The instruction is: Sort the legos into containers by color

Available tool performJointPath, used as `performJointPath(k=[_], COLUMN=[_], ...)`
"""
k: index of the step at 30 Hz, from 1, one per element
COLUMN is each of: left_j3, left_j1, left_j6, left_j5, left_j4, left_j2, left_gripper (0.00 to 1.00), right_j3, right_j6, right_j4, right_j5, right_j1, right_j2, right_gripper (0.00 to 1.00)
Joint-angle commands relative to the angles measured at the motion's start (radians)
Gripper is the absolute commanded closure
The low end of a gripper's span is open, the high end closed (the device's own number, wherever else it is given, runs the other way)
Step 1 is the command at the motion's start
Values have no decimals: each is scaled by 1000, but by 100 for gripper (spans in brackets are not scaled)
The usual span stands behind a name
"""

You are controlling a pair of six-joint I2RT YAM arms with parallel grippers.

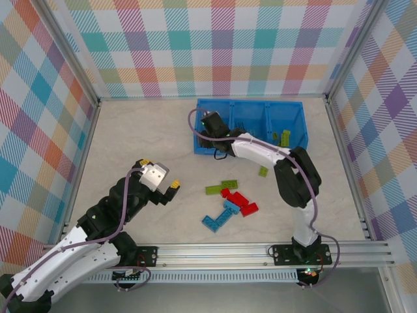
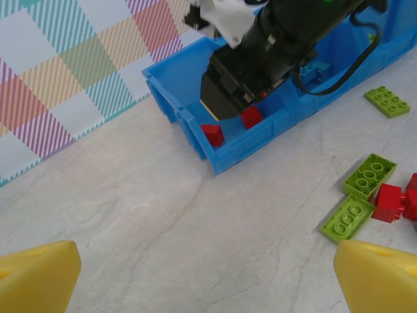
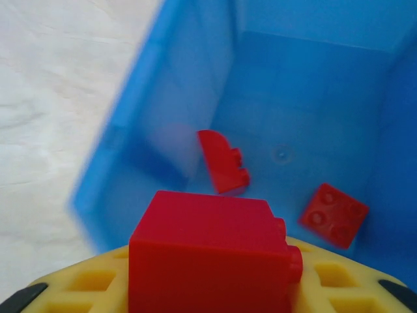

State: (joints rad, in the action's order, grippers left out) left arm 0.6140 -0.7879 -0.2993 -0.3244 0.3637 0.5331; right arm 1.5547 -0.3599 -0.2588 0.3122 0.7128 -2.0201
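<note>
Partway through: the right hand [image 1: 210, 128] holds a red brick [image 3: 208, 251] over the red compartment [image 3: 313, 98], the left hand [image 2: 208, 274] gapes wide, and several legos [image 1: 229, 199] lie unsorted on the tabletop [image 1: 143, 137].

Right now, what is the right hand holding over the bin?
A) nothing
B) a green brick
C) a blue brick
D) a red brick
D: the right hand grips a red brick above the bin, as the right wrist view shows.
</note>
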Motion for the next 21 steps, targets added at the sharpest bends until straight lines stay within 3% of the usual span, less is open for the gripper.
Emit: performJointPath(k=[1,2,8,13,15,19,21], left_j3=[13,13,10,20,30,-1,-1], left_j1=[8,8,8,7,7,7,7], left_j6=[4,1,-11,-18,-58,-208,-225], left_j5=[-18,-15,-11,2,122,596,659], left_j4=[-13,-14,-10,15,55,80,87], left_j2=[8,11,16,16,7,-22,9], left_gripper=[0,0,0,0,0,0,0], right_j3=[69,87,99,2,-124,-472,-606], right_j6=[61,62,56,14,-30,-133,-204], right_j4=[-2,-17,-47,-86,-65,-25,-63], right_j5=[17,9,-5,-39,-46,47,51], right_j1=[-15,-15,-15,-15,-15,-31,-72], right_j2=[-45,-58,3,178,306,612,738], right_gripper=[57,50,39,37,37,38,38])
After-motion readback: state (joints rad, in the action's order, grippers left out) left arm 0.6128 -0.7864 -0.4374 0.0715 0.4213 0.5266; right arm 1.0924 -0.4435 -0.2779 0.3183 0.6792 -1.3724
